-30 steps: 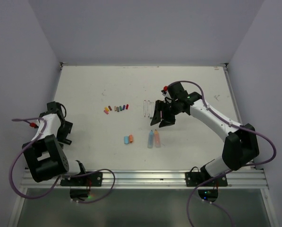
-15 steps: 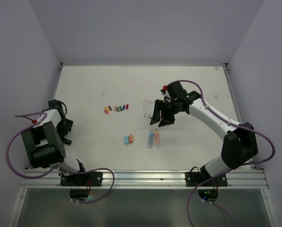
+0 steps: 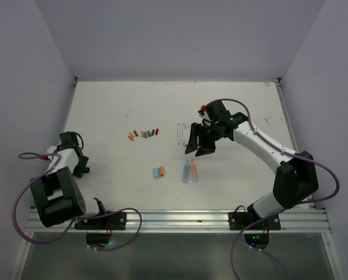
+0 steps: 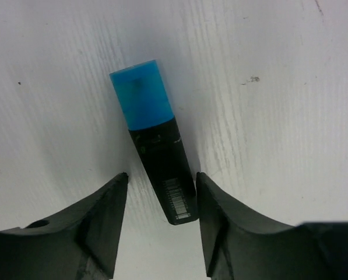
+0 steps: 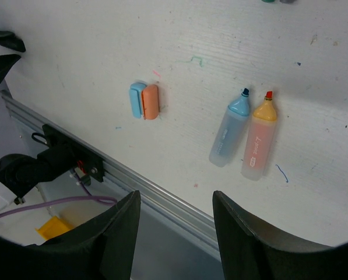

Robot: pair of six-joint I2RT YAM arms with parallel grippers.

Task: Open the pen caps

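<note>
Top cam looks down from 6 o'clock, left wrist hugs the table [image 4: 278, 116], right wrist faces 6, sharing top's pen caps [image 5: 151, 101].

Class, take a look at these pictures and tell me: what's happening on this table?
The left gripper sits low over a black marker whose blue cap is still on, open jaws either side of the barrel. The right gripper, open and empty, hovers near two uncapped highlighters, their loose caps lying together nearby. More small caps sit in a row mid-table.
</note>
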